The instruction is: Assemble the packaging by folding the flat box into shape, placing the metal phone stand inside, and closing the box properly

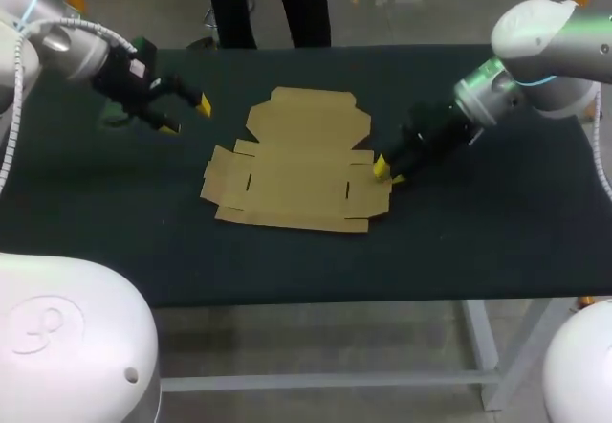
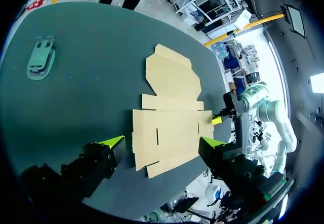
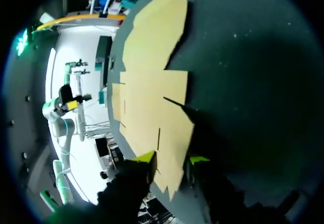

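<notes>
Flat tan cardboard box blank: right gripper jaws parted at its edge; left gripper jaws spread wide, well apart. Risk: unpinned blank likely slides when edge lifted.

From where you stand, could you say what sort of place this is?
Likely a robot test bench for packing: a left gripper and right gripper over a dark table holding a flat cardboard box and a phone stand.

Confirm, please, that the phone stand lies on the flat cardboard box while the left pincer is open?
No: the left wrist view shows the phone stand on the table, apart from the flat cardboard box; the left pincer is open.
</notes>
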Motion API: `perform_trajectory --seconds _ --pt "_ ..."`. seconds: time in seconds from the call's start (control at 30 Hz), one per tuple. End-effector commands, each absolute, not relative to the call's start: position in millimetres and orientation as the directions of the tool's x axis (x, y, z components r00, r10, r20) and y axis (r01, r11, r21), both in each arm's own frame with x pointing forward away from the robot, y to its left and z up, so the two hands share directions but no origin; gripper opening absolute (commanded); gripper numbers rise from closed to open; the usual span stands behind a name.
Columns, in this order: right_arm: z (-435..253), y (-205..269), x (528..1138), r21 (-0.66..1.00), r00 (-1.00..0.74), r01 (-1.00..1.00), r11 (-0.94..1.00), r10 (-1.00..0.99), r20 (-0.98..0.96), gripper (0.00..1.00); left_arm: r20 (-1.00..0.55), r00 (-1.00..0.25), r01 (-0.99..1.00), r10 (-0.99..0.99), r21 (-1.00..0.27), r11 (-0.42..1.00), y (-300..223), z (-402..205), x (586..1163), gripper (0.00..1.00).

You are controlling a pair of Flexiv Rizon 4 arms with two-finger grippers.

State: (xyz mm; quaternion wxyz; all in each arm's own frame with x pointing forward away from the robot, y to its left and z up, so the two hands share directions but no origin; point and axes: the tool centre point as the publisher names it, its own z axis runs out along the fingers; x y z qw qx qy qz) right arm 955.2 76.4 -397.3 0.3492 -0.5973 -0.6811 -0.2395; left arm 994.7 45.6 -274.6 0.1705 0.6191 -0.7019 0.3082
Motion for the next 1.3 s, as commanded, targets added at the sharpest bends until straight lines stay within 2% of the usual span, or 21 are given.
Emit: perform_trajectory --seconds 0.03,0.1,0.23,0.3,0.37,0.5,0.63,0.8,0.83,0.9,1.3 --pt "-391 76 947 -0.038 -0.049 0.994 0.107 0.708 0.705 1.0 0.62 -0.174 -0.974 -0.765 -0.222 0.041 44 -275 992 1.0" --pt "-392 76 949 -0.027 -0.043 0.996 0.087 0.713 0.7 0.99 0.62 -0.173 -0.974 -0.765 -0.222 0.041 42 -275 992 1.0" --pt "-398 75 952 -0.003 -0.015 1.0 0.025 0.715 0.699 0.82 0.618 -0.18 -0.973 -0.765 -0.225 0.048 39 -274 992 1.0" --pt "-402 74 954 0.004 0.001 1.0 -0.006 0.706 0.708 0.64 0.618 -0.183 -0.973 -0.765 -0.226 0.05 39 -274 992 1.0" --pt "-404 72 956 0.009 0.013 1.0 -0.029 0.693 0.72 0.5 0.617 -0.185 -0.973 -0.765 -0.227 0.052 38 -274 992 1.0" --pt "-405 71 960 0.032 0.027 0.997 -0.074 0.682 0.731 0.4 0.616 -0.187 -0.972 -0.765 -0.227 0.055 38 -274 992 1.0" --pt "-404 73 964 0.054 0.021 0.995 -0.088 0.687 0.726 0.41 0.616 -0.191 -0.972 -0.765 -0.227 0.059 38 -273 991 1.0" --pt "-409 78 970 0.065 0.019 0.993 -0.097 0.687 0.727 0.34 0.615 -0.193 -0.972 -0.765 -0.229 0.061 38 -273 990 1.0" --pt "-410 79 971 0.067 0.018 0.993 -0.097 0.685 0.729 0.29 0.615 -0.193 -0.972 -0.765 -0.229 0.061 38 -273 990 1.0" --pt "-411 82 973 0.072 0.014 0.993 -0.097 0.684 0.729 0.0 0.614 -0.192 -0.972 -0.765 -0.228 0.061 38 -273 989 1.0" --pt "-401 77 958 0.082 -0.042 0.996 -0.032 0.643 0.765 0.0 0.61 -0.191 -0.971 -0.769 -0.233 0.056 37 -270 985 1.0"
